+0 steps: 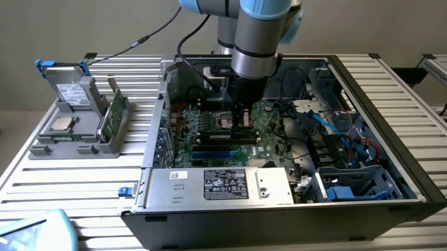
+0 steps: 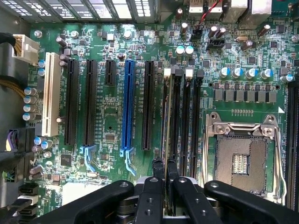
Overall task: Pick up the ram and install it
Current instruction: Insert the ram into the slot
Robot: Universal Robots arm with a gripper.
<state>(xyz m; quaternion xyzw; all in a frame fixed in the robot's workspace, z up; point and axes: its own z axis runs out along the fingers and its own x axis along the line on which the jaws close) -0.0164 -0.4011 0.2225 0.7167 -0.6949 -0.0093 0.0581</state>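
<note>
green ram [image 2: 166, 116] sits edge-on in your gripper [image 2: 165, 165], jaws clamped on it, lined up along the memory slots [image 2: 187, 116]. you look to be at the insertion step; seating it likely calls for square alignment and an even press.

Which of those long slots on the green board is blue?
The blue slot, between a short black slot and a long black slot; the one white slot sits at the row's end.

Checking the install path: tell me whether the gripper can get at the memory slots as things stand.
Probably yes. The gripper, shut on the ram, hangs right above the memory slots, with nothing between them, and the case is open on that side.
</note>
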